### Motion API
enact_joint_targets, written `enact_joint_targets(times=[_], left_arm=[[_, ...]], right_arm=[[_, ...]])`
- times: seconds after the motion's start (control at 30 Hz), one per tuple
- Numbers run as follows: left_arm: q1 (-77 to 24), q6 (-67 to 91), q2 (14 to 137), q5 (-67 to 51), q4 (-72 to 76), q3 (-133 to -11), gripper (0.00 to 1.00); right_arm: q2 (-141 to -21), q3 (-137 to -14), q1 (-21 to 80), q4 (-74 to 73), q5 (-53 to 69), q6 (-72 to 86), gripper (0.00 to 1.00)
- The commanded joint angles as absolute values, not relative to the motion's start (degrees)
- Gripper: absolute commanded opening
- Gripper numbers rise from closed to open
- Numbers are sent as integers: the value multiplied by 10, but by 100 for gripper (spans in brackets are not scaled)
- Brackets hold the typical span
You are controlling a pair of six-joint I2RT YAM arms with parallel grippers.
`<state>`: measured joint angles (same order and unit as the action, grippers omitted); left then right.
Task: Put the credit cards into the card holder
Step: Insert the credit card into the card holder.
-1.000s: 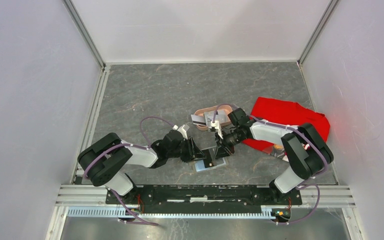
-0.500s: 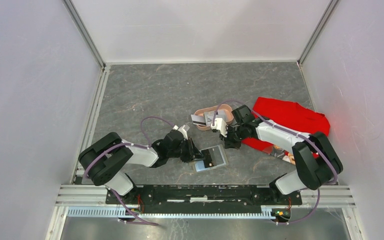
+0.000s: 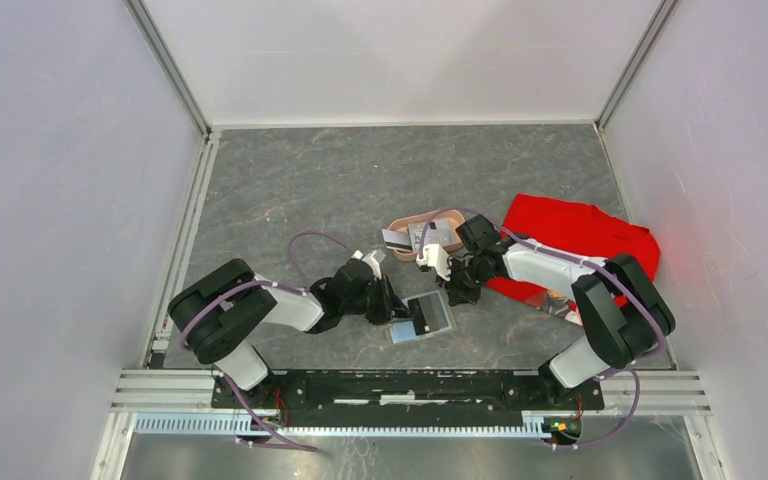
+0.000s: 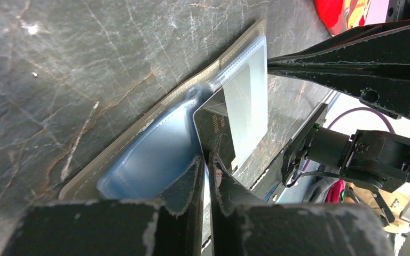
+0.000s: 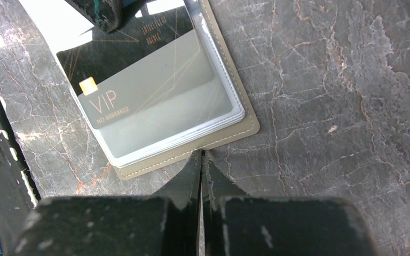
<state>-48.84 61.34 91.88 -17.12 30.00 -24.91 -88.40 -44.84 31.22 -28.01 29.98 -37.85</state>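
Left fingers [image 4: 184, 181] clamp the partly sleeved VIP credit card [image 5: 144, 85]; right fingers [image 5: 186, 180], closed empty beside the card holder [image 5: 160, 156], pin nothing, so pushing may shift it.

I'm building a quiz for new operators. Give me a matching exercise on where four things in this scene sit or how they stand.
1 VIP card
2 red cloth
3 pink tray
4 right gripper

a shut, holding nothing
b right side of the table
c on the open card holder
d behind the card holder, with cards in it

Pairs: 1-c, 2-b, 3-d, 4-a.
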Motion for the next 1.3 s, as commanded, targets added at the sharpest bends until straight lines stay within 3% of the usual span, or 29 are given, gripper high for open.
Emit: enact_joint_targets(times=[0.0,0.7,0.93,1.07,1.27], left_arm=[[-500,597,942,-181,315,-264,12],[-512,611,986,-192,349,-307,18],[-508,583,894,-145,274,-274,35],[-504,561,816,-114,234,-252,42],[-503,449,665,-70,186,-252,43]], right_arm=[[-895,-466,325,-283,321,-381,1],[-880,-469,325,-284,307,-379,6],[-831,-466,294,-289,303,-396,27],[-810,-467,271,-300,335,-412,32],[-757,-471,228,-318,385,-456,34]])
